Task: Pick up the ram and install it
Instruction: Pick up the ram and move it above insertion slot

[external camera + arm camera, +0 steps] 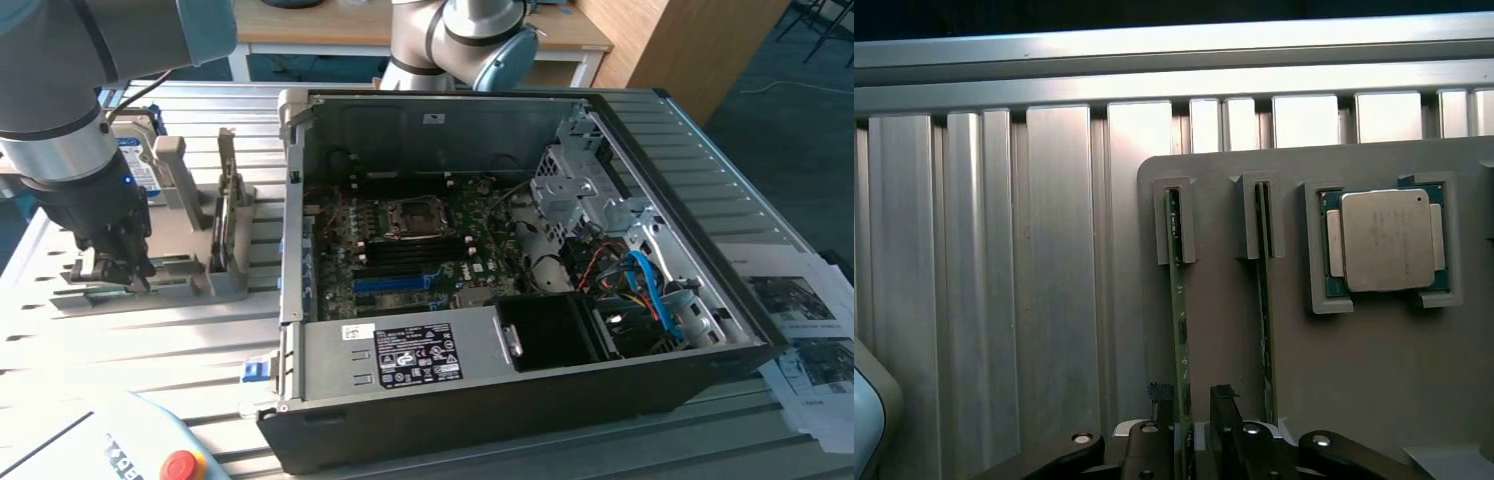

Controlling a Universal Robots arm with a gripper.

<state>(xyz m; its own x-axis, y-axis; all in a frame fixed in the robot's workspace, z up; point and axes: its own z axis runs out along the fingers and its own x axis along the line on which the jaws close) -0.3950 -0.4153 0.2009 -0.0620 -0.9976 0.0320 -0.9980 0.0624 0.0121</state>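
End effector (1187, 405) spread astride thin flat green ram (1175, 290).

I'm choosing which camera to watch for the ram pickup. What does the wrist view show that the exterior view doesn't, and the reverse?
Wrist view: a silver processor seated in a pocket of the gray holder. Exterior view: the open computer case and its motherboard. Both: the holder, the ram sticks standing on edge in it, and the gripper by it.
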